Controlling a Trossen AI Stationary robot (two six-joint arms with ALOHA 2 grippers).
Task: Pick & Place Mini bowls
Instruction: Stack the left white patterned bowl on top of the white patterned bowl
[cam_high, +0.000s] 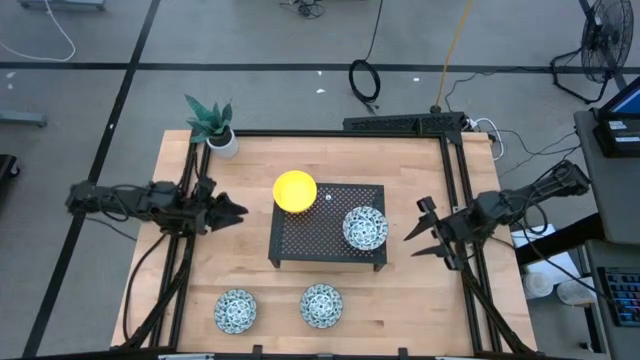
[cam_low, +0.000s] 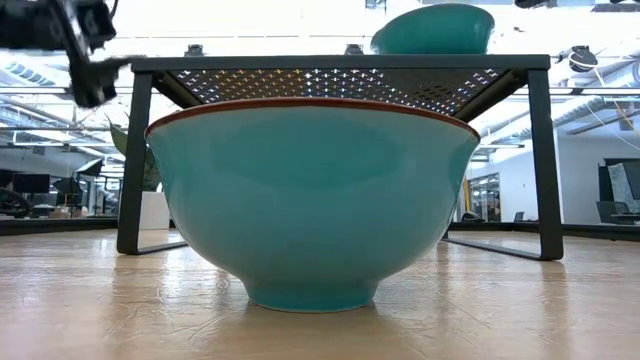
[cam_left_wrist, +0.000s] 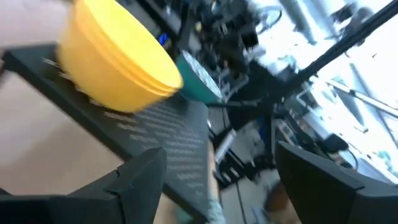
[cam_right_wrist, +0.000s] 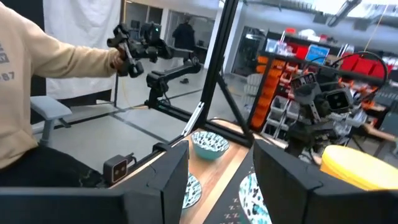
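- Nearest us in the low view, a patterned bowl (cam_low: 312, 200) sits on the table (cam_high: 400, 300); we read no writing on it.
- We see a second patterned bowl (cam_high: 236, 310) left of it.
- On the rack (cam_high: 310, 240): yellow bowl (cam_high: 295, 190) far left, third patterned bowl (cam_high: 365, 228) right.
- Left gripper (cam_high: 235, 210), left of the rack, gapes wide, empty.
- Right gripper (cam_high: 420, 228), right of the rack, part open, empty.
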